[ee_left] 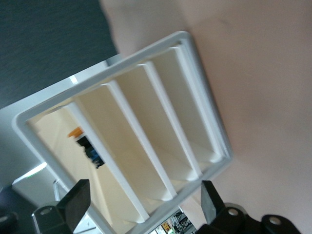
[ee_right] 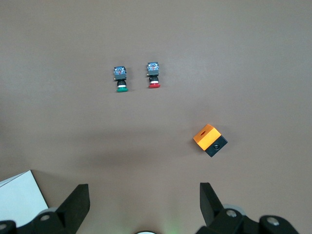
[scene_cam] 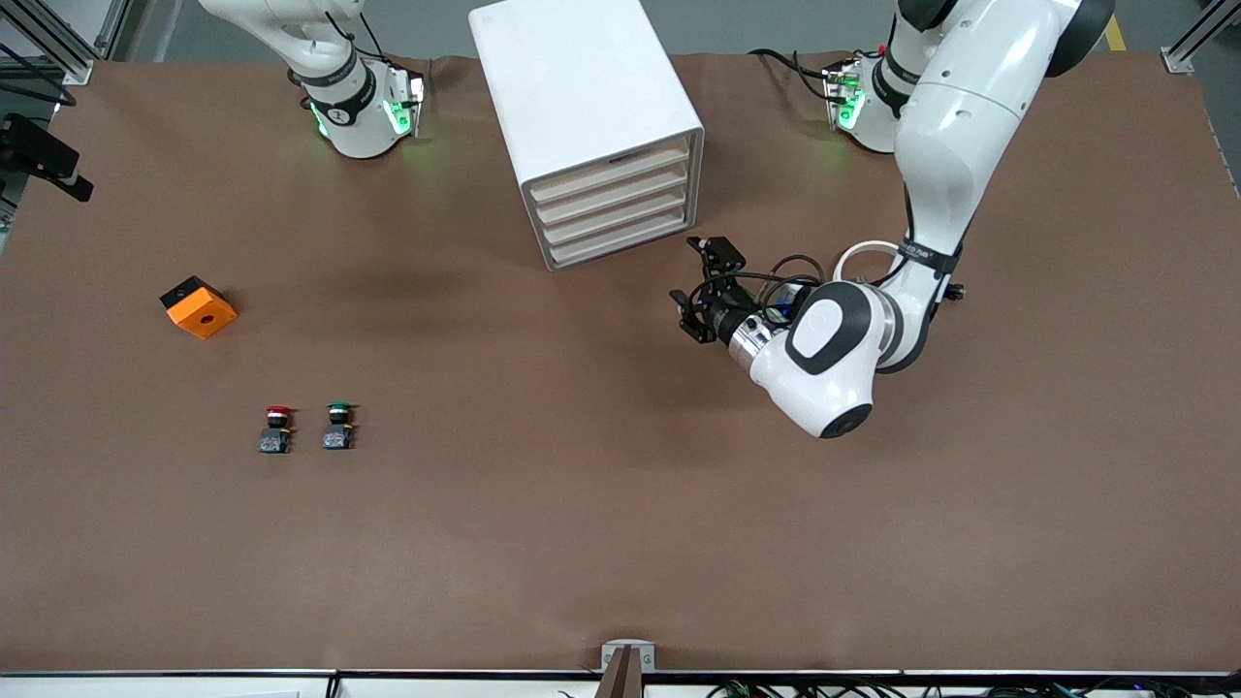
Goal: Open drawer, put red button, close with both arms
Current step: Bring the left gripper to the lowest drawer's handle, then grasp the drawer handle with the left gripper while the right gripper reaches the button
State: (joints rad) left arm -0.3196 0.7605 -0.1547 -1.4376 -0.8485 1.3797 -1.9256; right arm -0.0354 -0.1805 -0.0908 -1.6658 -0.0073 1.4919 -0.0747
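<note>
The left gripper, fingers spread, faces the closed cabinet; it should hook one drawer squarely (right gripper waits spread).

Drawer shut; red button on table

Broad brown worktop filling the view, grey floor showing past its top edge, aluminium frame posts at the corners, even overhead light, soft shadows
</note>
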